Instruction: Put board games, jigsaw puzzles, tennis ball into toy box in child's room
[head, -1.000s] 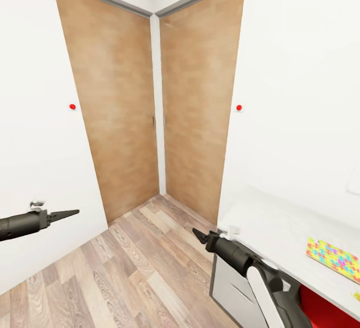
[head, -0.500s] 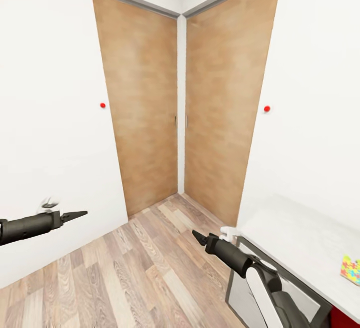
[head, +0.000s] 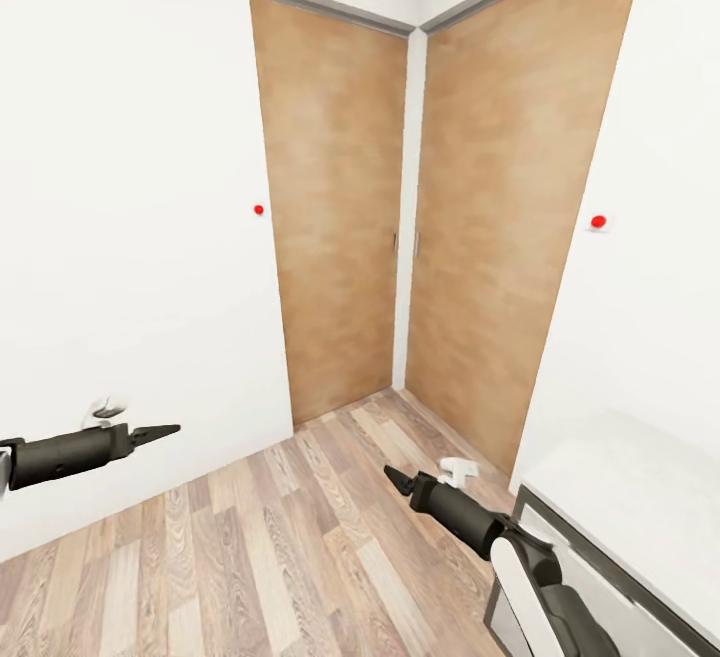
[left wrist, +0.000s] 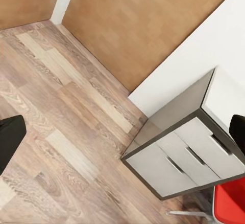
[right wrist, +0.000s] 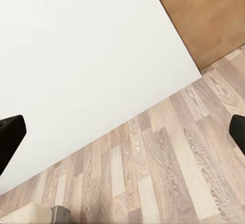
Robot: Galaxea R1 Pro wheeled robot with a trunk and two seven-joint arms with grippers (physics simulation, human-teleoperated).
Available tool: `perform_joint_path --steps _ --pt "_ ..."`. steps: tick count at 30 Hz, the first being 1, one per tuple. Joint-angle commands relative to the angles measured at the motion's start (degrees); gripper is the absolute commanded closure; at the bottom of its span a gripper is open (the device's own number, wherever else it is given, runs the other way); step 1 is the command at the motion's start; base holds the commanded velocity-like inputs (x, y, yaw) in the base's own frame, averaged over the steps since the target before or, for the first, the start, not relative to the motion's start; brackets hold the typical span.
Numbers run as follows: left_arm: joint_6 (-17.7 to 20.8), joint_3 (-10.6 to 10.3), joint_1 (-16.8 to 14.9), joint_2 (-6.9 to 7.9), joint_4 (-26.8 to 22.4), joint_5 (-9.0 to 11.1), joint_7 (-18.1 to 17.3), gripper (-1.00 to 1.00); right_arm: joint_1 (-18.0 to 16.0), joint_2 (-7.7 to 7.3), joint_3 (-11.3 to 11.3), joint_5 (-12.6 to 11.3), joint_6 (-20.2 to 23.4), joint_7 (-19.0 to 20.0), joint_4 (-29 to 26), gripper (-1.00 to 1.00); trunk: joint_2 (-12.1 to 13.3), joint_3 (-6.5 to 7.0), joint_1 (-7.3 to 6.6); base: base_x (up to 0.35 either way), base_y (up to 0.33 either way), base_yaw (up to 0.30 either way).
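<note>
— Where are the grippers hanging?
— Left gripper and right gripper, both spread apart and carrying nothing, are hovering over the wood floor.
— And the bench?
— Sitting just beside the right gripper.

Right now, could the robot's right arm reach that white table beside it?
Probably yes: the right gripper hangs empty over the wood floor, and the table corner sits just beside that arm with nothing between. It points away, though, so it must swing round.
</note>
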Motion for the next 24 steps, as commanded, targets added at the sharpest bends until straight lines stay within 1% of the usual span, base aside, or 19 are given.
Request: perform_joint_path --steps 1,4,7,15,22,24 --pt "0.50 0.06 -0.06 -0.02 0.00 -0.32 -0.29 -1.00 -0.01 0.00 -0.09 -0.34 0.33 0.02 0.03 -1.00 -0.05 -0.03 0.02 0.000 0.000 0.287" --pt "0.48 0.04 -0.11 -0.11 0.00 -0.24 0.46 -1.00 -0.01 -0.01 -0.09 -0.34 0.35 0.02 0.10 -1.00 -0.05 -0.03 0.02 0.000 0.000 0.287" --pt "0.38 -0.02 -0.13 -0.57 -0.05 -0.21 1.09 -1.00 -0.01 -0.01 -0.07 -0.34 0.33 0.02 0.13 -1.00 -0.05 -0.03 0.02 0.000 0.000 0.288" --pt "0.26 -0.13 -0.13 -1.22 -0.08 -0.20 1.46 -1.00 -0.01 -0.02 -0.07 -0.34 0.38 0.02 0.06 -1.00 -0.05 -0.03 0.02 0.000 0.000 0.288" --pt "0.22 -1.46 -0.13 -1.71 -0.09 -0.19 1.63 -1.00 -0.01 -0.02 -0.09 -0.39 0.39 0.04 -0.02 -1.00 -0.05 -0.03 0.02 0.000 0.000 0.287" --pt "0.21 -2.55 -0.13 -1.75 -0.09 -0.25 1.67 -1.00 -0.01 0.01 -0.07 -0.35 0.37 0.03 -0.02 -1.00 -0.05 -0.03 0.02 0.000 0.000 0.287"
